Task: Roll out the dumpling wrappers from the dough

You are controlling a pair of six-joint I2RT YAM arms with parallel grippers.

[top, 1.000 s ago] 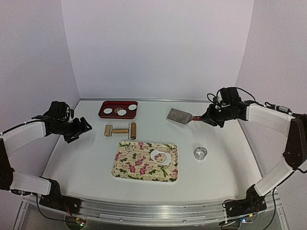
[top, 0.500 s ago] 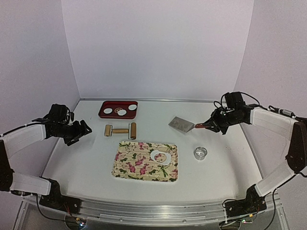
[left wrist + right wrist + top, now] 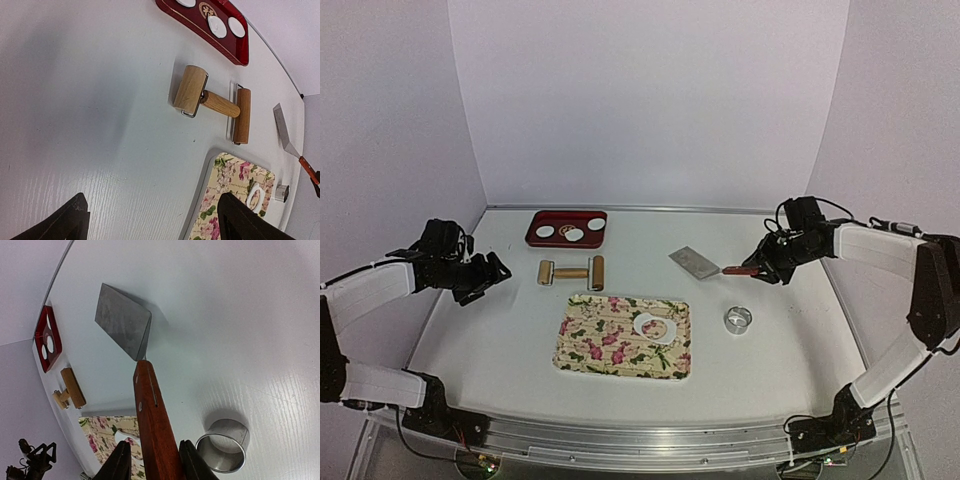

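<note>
On a white table (image 3: 500,330), a red tray (image 3: 532,235) sits at the back. Just in front of it lies a wooden roller (image 3: 571,272). A flowered tray (image 3: 600,335) sits nearer, a metal ring (image 3: 738,319) stands to its right, and a spatula (image 3: 695,262) is beyond the ring.

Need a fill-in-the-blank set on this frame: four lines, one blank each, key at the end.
1. The red tray holds ___ dumpling wrappers.
2. The right gripper is shut on the ___ of the spatula.
3. The left gripper is ___ and holds nothing.
4. The ring cutter sits to the ___ of the floral tray.

Missing words: three; handle; open; right.
</note>
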